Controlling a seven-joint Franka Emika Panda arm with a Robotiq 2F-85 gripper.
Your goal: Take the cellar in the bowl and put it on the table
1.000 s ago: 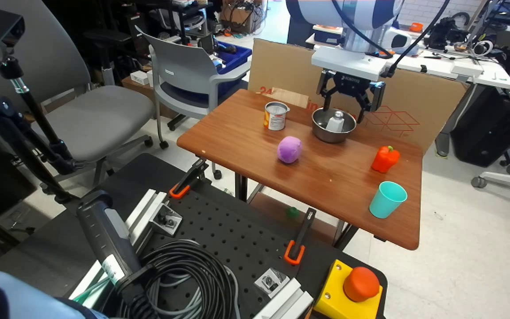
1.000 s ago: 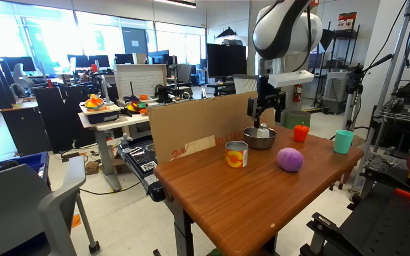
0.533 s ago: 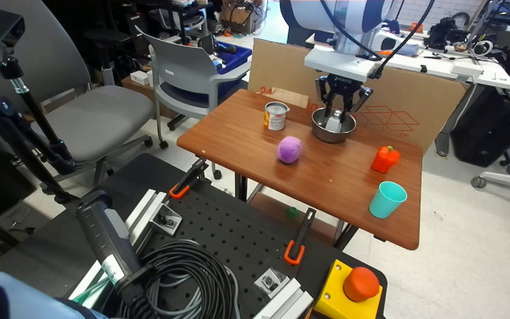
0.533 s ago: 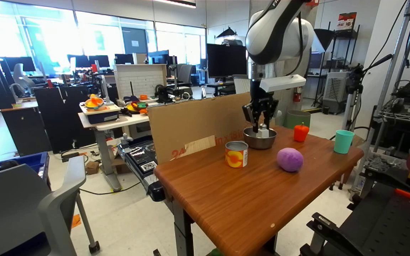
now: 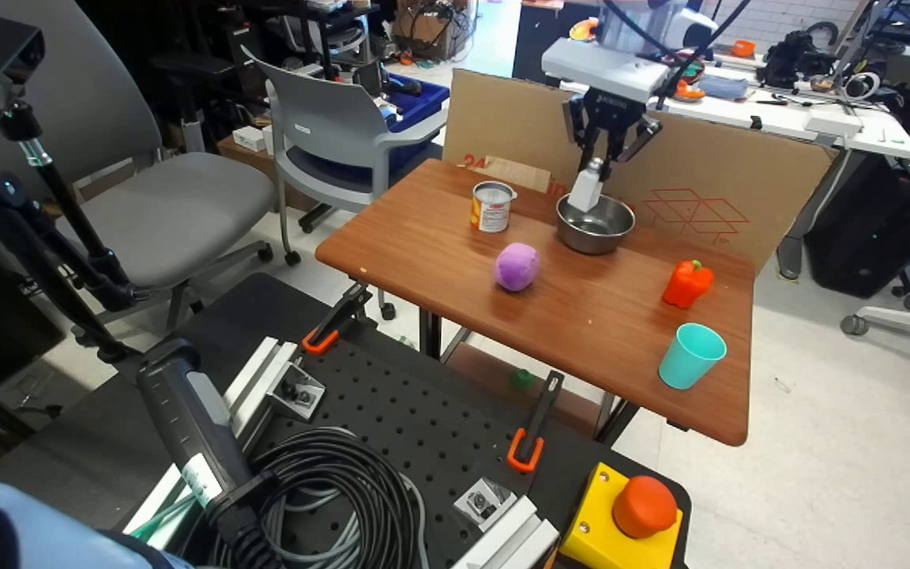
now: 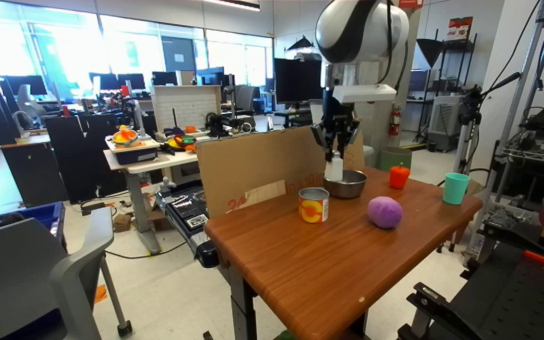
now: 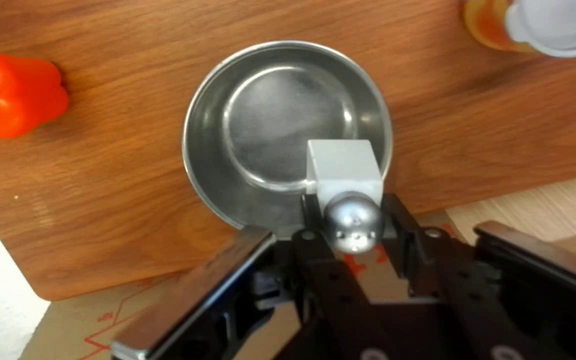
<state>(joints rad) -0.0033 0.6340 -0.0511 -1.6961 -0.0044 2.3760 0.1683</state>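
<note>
In an exterior view: the table (image 5: 404, 245) is backed by an upright cardboard sheet (image 5: 700, 170) with red print, close behind the hand (image 5: 595, 167). A labelled can (image 5: 492, 210) is noted near the steel bowl (image 5: 593, 245), apart from it; a purple ball (image 5: 517, 267) is set nearer the camera than both. The white cellar (image 5: 584, 193) is pinched by the hand at its metal cap and held tilted, its foot turned toward the can. In an exterior view: an orange-red pepper (image 6: 399, 177) and a teal cup (image 6: 456, 189) are seen past the ball, the cup well apart from the bowl. The table is flanked by a grey chair (image 6: 21, 278) and a black bench (image 6: 517, 288). The cellar's foot is seen against the bowl's rim on the can's side; whether the rim is touched cannot be told. In the wrist view: the bowl is looked into from above, its steel floor exposed, the lower right of its rim partly covered by the cellar. The cellar's cap is gripped from both sides. The can is cut by the picture's edge, a pale top showing; whether it is closed cannot be told.
</note>
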